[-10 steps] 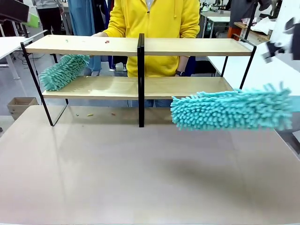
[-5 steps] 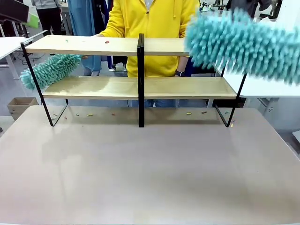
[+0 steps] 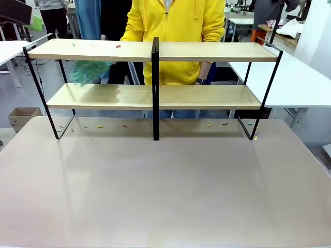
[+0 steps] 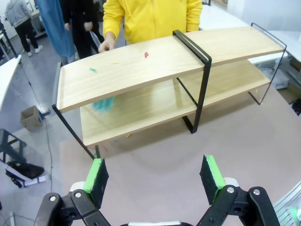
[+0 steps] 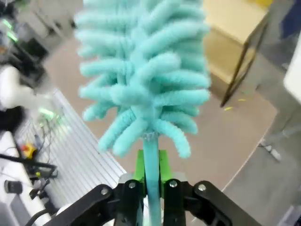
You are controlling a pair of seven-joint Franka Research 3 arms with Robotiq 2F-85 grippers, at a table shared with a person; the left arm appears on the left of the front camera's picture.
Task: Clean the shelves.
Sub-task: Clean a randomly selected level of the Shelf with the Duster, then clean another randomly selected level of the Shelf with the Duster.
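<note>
Front view: the shelves (image 3: 155, 95) stand at the far side of the surface (image 3: 165, 196), two wooden boards with a black centre divider. A person (image 3: 176, 26) in a yellow top stands just behind them. In the left bay, between the boards, there is a smeared teal shape (image 3: 90, 72). We read it as the person's duster in motion. Crumbs (image 3: 118, 46) lie on the top board's left half, and more lie on the surface under the lower board.

Left wrist view: the left claw (image 4: 154, 174) has its pads apart and holds nothing, hovering over the surface on the near side of the shelves. The person's hand (image 4: 107, 45) is at the back edge of the top board.

Right wrist view: the right claw (image 5: 151, 162) is clamped on the thin handle of a fluffy teal duster (image 5: 146, 70), with the head pointing away. One end of the shelves shows beyond it, well apart.

Risks, as we judge them:
- The grip is on a slim handle, so a hard sweep could twist the duster in the pads.
- The rack looks light, so a sideways push could shift it toward the person.
- The two dusters could meet in the same bay.
- Crumbs swept forward would land on the surface rather than be removed.
</note>
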